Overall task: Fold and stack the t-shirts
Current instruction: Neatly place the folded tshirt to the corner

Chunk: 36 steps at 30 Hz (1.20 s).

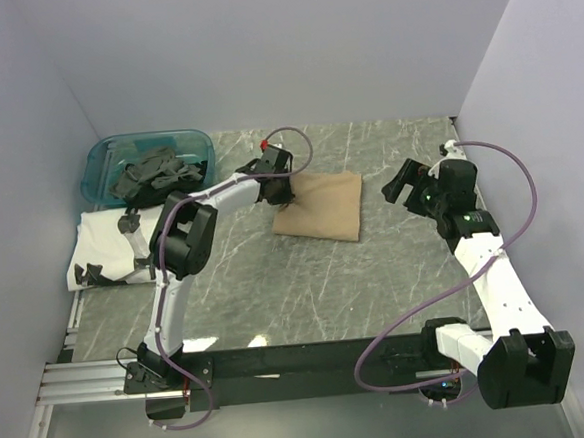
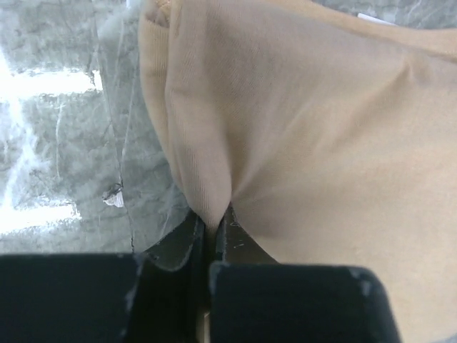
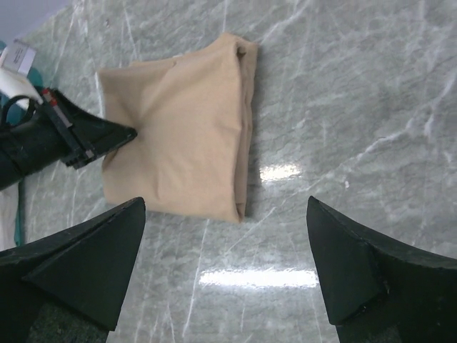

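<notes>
Now, my left tool (image 2: 211,229): pinching tan t-shirt (image 1: 321,209) edge
Right tool (image 3: 225,214): open, empty
Risk: tugging could undo fold

Grey marble table (image 1: 307,288) carries tan shirt (image 1: 321,207), white shirt (image 1: 103,237), teal bin (image 1: 96,163).

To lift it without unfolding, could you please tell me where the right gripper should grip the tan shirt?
Grip the thick folded right edge of the tan shirt, coming from the right with the open right gripper. The layers meet there in a rounded fold facing that arm, and the left gripper pinches the opposite edge.
</notes>
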Each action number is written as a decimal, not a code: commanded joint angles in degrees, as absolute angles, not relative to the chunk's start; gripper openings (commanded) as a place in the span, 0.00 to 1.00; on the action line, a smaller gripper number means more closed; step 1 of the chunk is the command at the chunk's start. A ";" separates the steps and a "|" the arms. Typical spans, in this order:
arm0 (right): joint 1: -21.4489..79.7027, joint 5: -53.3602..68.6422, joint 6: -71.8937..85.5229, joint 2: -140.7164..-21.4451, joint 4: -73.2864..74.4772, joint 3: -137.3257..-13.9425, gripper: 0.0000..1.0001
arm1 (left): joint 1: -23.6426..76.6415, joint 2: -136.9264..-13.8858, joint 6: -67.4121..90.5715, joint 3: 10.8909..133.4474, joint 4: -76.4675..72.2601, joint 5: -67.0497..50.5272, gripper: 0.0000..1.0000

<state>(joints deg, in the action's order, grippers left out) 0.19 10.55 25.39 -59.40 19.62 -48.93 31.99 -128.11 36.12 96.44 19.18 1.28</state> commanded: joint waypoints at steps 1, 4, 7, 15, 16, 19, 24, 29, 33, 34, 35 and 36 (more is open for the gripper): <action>-1.14 9.76 24.26 -57.66 16.52 -47.99 1.00 | 34.10 -127.72 35.07 93.08 27.77 8.07 0.01; -1.23 6.26 24.35 -57.74 17.40 -47.99 1.00 | 34.89 -123.07 34.89 88.36 29.53 13.43 0.01; -1.23 5.63 24.43 -57.92 17.32 -47.81 1.00 | 35.42 -116.05 35.42 80.55 30.14 17.29 0.01; -1.32 7.12 24.61 -60.20 16.70 -48.16 1.00 | 35.51 -103.37 44.20 65.59 42.17 31.54 0.01; -1.32 7.12 24.70 -60.38 16.61 -48.16 1.00 | 35.51 -101.53 45.17 64.70 43.49 33.21 0.01; -1.32 6.77 24.70 -60.47 16.35 -48.08 1.00 | 35.42 -97.93 49.12 61.97 48.94 41.46 0.01; -1.32 5.37 24.61 -59.94 16.00 -48.16 1.00 | 32.88 -96.24 51.07 62.13 52.29 54.54 0.01; -1.41 1.85 24.35 -60.12 16.08 -48.60 1.00 | 29.27 -95.72 41.77 64.16 50.28 60.81 0.01; -1.49 0.62 24.26 -59.85 16.26 -48.34 1.00 | 27.25 -91.94 26.04 60.74 37.73 61.62 0.01; -1.41 0.27 24.26 -59.68 16.35 -48.34 1.00 | 26.46 -90.37 20.97 60.21 33.70 61.09 0.01; -1.41 0.09 24.26 -59.59 16.43 -48.34 1.00 | 26.02 -89.57 18.66 59.68 31.92 61.17 0.01; -1.41 0.09 24.26 -59.59 16.26 -48.25 1.00 | 25.58 -88.78 17.33 59.68 31.56 61.00 0.01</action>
